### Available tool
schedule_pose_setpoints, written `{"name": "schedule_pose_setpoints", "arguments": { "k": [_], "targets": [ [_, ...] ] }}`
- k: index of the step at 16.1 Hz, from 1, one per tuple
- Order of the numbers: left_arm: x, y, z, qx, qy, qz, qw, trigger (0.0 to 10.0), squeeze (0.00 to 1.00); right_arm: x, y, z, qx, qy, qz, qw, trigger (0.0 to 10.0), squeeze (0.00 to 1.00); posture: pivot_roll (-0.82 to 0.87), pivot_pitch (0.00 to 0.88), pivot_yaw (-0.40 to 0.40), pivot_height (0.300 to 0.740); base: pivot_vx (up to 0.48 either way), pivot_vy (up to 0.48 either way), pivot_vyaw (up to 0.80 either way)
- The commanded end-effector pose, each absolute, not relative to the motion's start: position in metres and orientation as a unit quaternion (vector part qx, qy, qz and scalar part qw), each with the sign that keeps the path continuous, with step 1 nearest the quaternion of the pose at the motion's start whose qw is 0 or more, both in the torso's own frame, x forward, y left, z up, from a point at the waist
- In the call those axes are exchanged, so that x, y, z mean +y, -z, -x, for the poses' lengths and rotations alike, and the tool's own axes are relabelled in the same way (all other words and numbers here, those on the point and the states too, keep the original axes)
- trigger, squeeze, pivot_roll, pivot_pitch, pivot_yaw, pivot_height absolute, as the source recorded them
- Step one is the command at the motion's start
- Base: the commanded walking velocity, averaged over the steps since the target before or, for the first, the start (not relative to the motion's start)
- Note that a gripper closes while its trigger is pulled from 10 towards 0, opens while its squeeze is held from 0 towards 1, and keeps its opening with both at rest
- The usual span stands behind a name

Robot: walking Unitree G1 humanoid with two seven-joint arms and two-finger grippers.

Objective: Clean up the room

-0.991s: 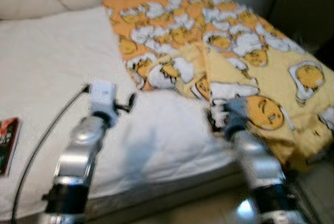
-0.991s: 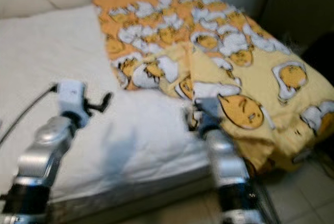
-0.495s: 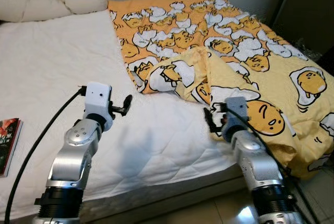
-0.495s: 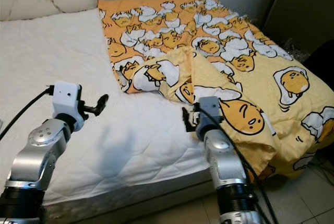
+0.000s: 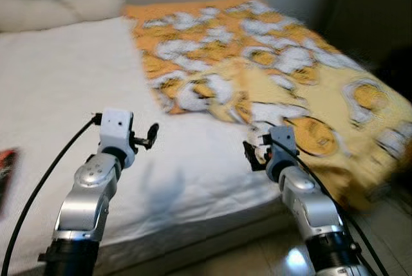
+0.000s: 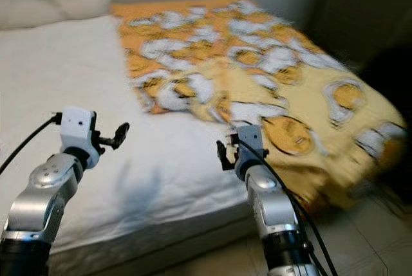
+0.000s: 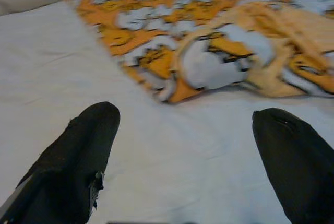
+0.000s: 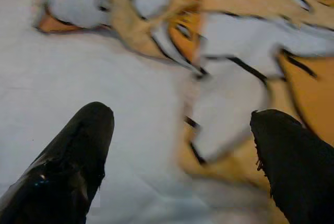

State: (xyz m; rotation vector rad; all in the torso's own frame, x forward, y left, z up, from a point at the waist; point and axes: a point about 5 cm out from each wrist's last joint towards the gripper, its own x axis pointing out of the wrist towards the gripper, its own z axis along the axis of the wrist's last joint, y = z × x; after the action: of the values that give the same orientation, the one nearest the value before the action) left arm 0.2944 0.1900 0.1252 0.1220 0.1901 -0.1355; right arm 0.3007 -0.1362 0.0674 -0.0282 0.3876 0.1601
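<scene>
A yellow and orange blanket [image 5: 290,64] with an egg cartoon print covers the right half of the bed, and its near edge [image 5: 212,96] is folded back in a rumpled heap. My left gripper [image 5: 152,136] hovers open over the bare white sheet [image 5: 64,76], left of the fold. In its wrist view, the fingers [image 7: 86,145] frame the rumpled blanket edge [image 7: 209,62] ahead. My right gripper [image 5: 251,154] is open at the blanket's near left corner. Its wrist view has sheet by one fingertip [image 8: 83,140] and blanket [image 8: 235,41] by the other.
Two pale pillows [image 5: 58,9] lie at the head of the bed. A red blur of a book [image 5: 4,160] sits at the left edge. Dark furniture [image 5: 373,12] stands beyond the bed on the right. Tiled floor [image 5: 257,260] shows below the mattress edge.
The whole picture has shifted and blurred, so the camera is moving. Both arms keep their poses over the bed with fingers open.
</scene>
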Motion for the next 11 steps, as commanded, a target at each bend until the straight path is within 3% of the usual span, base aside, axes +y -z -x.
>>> {"name": "schedule_pose_setpoints", "arguments": {
  "k": [1, 6, 9, 11],
  "targets": [
    [0.1890, -0.1270, -0.2940, 0.095, 0.067, -0.057, 0.992, 10.0, 0.00, -0.1379, -0.0730, -0.3021, 0.182, -0.078, 0.015, 0.980, 10.0, 1.00, -0.01, 0.000, -0.002, 0.740, 0.244, 0.000, 0.00],
    [0.1895, -0.1260, -0.2926, 0.096, 0.066, -0.055, 0.992, 10.0, 0.00, -0.1349, -0.0728, -0.3013, 0.183, -0.090, 0.023, 0.979, 10.0, 1.00, -0.01, 0.000, -0.006, 0.740, 0.261, 0.000, 0.00],
    [0.1883, -0.1255, -0.2918, 0.096, 0.067, -0.055, 0.992, 10.0, 0.00, -0.1338, -0.0730, -0.3016, 0.185, -0.096, 0.031, 0.978, 10.0, 1.00, 0.00, 0.000, -0.009, 0.740, 0.266, 0.000, 0.80],
    [0.1880, -0.1257, -0.2920, 0.096, 0.068, -0.055, 0.992, 10.0, 0.00, -0.1356, -0.0731, -0.3014, 0.183, -0.084, 0.021, 0.979, 10.0, 1.00, 0.00, 0.000, -0.009, 0.740, 0.266, 0.000, 0.00]
  ]
}}
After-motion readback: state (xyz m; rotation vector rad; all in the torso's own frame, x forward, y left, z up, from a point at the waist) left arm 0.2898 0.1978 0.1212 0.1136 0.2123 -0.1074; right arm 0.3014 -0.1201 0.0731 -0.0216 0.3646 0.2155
